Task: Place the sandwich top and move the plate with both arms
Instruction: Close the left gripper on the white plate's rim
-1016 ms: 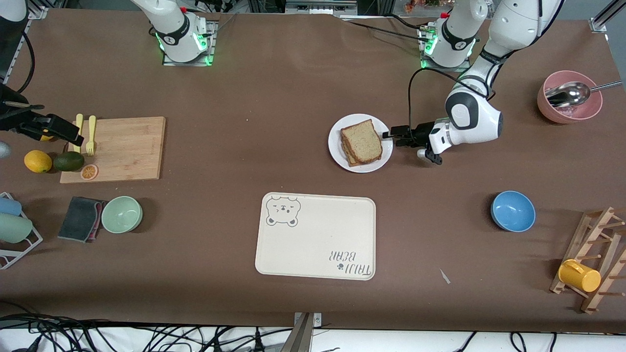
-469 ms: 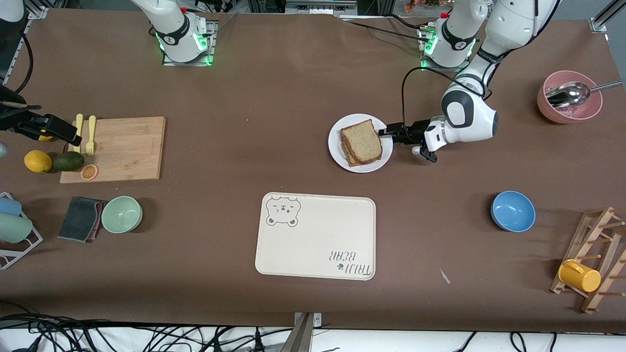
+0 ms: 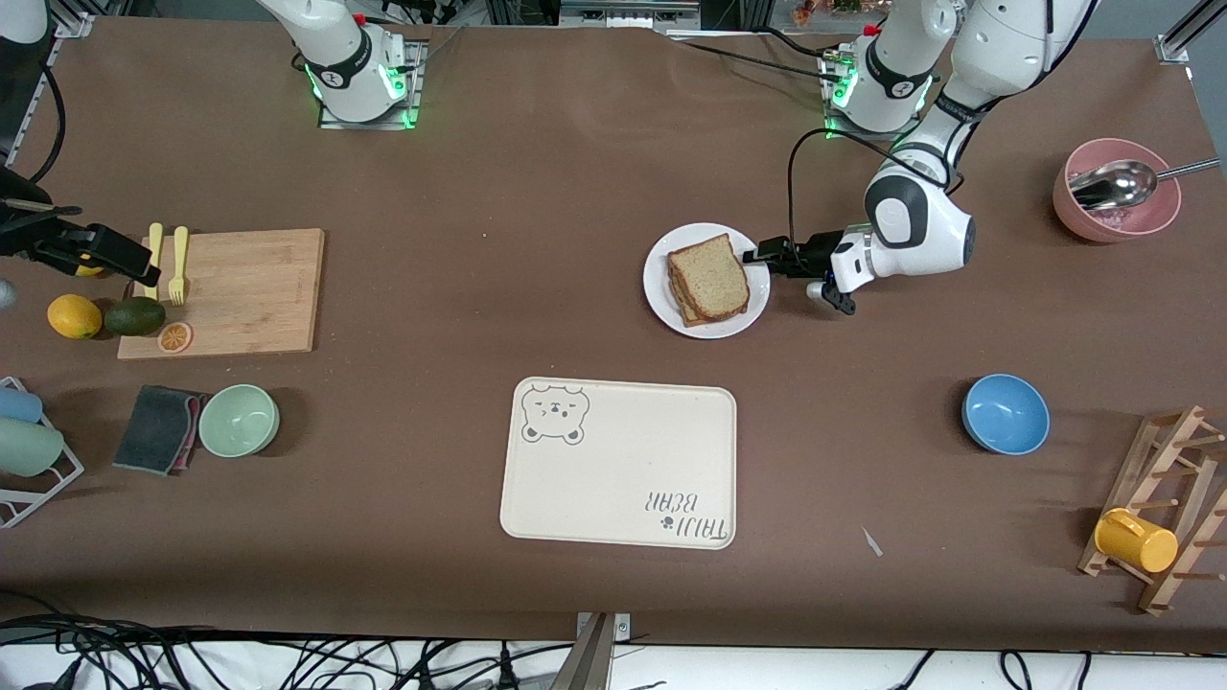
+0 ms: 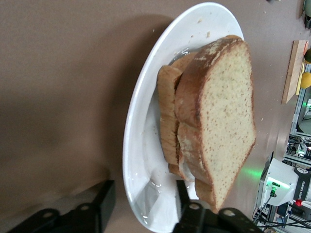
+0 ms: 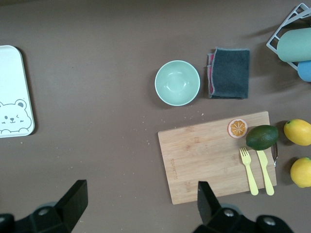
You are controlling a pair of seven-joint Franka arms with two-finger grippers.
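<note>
1. Bread: one sandwich top (image 3: 709,278) lies uppermost on a stack of slices on the single white plate (image 3: 659,287). The plate sits on the tabletop (image 3: 498,287) between the two arm bases and the tray, toward the left arm's end.
2. The left tool (image 3: 762,257) is low at the plate's rim on the side toward the left arm's end. It is closing but not yet clenched on the rim.
3. The right tool (image 5: 141,206) is released, its jaws wide apart, and waits over the tabletop beside the one cutting board (image 3: 240,287) at the right arm's end.
4. There are three bowls: a mint one (image 3: 239,420), a blue one (image 3: 1005,413) and a pink one (image 3: 1074,216) holding one metal spoon (image 3: 1112,185).
5. On and beside the board are two lemons (image 5: 301,132), one avocado (image 3: 134,315), one orange slice (image 3: 174,336) and one yellow fork (image 3: 177,264).
6. The one cream tray (image 3: 623,470) carries a bear drawing and print that includes "BEAR".
7. One yellow mug (image 3: 1136,540) hangs on a wooden rack (image 3: 1165,470).
</note>
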